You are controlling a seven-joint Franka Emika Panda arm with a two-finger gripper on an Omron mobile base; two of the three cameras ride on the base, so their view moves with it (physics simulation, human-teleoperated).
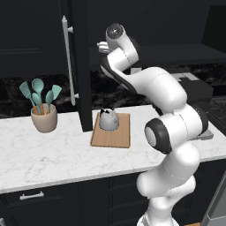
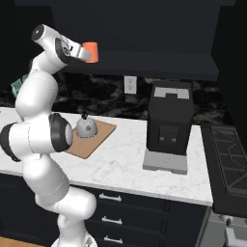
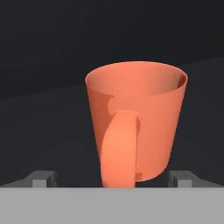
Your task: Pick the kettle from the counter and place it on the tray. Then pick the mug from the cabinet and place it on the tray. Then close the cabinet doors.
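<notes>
Jaws point(image 3: 112, 180) stand wide apart on either side of the orange-red mug point(image 3: 136, 120), its handle facing the hand camera; contact cannot be told. Base views add the kettle point(image 1: 108, 119) sitting on the wooden tray point(image 1: 118, 137) on the marble surface point(image 1: 53, 152), mug up at the cabinet point(image 2: 144, 29).

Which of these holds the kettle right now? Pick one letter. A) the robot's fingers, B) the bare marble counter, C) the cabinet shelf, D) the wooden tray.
D: the kettle sits on the tray on the counter, while the open fingers reach either side of the mug up in the cabinet.
</notes>
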